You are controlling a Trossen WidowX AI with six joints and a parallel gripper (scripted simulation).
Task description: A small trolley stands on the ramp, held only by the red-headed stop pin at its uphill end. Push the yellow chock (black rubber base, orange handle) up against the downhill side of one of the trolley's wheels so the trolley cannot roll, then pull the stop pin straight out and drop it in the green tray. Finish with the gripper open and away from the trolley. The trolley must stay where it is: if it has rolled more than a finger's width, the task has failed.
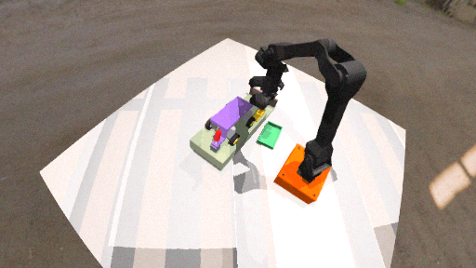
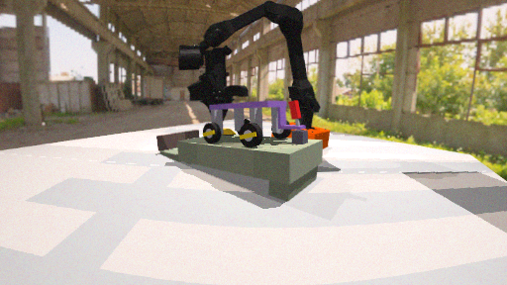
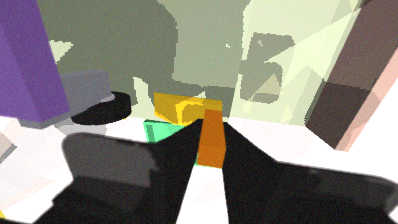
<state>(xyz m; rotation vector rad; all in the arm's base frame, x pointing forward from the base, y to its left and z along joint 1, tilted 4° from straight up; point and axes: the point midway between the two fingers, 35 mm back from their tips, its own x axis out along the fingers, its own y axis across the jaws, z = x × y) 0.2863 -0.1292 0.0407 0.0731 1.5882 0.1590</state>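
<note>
Closed on the chock's orange handle [image 3: 212, 142], the pincer [image 1: 262, 103] [image 2: 220, 103] [image 3: 211, 125] points down over the lower part of the ramp [image 1: 207, 152] [image 2: 233, 157] [image 3: 207, 50]. The yellow chock [image 1: 259, 113] [image 2: 228, 132] [image 3: 167, 106] sits just below its fingertips, on the tray side of the ramp. Just uphill from the pincer is the trolley's nearest wheel [image 1: 251, 122] [image 3: 105, 111]; the wrist view shows a narrow gap between it and the chock's yellow part, though I can't tell whether the base touches. The purple trolley [image 1: 227, 114] [image 2: 248, 105] [image 3: 30, 65] stands beside the pincer and reaches uphill from it. Beyond, at the trolley's far end from the pincer, the red-headed pin [image 1: 218, 135] [image 2: 295, 109] is upright in place. The green tray [image 1: 270, 135] [image 3: 159, 131] lies beside the ramp, near the pincer. Downhill from the pincer, a dark brown bar [image 2: 178, 139] [image 3: 342, 75] crosses the ramp's low end.
</note>
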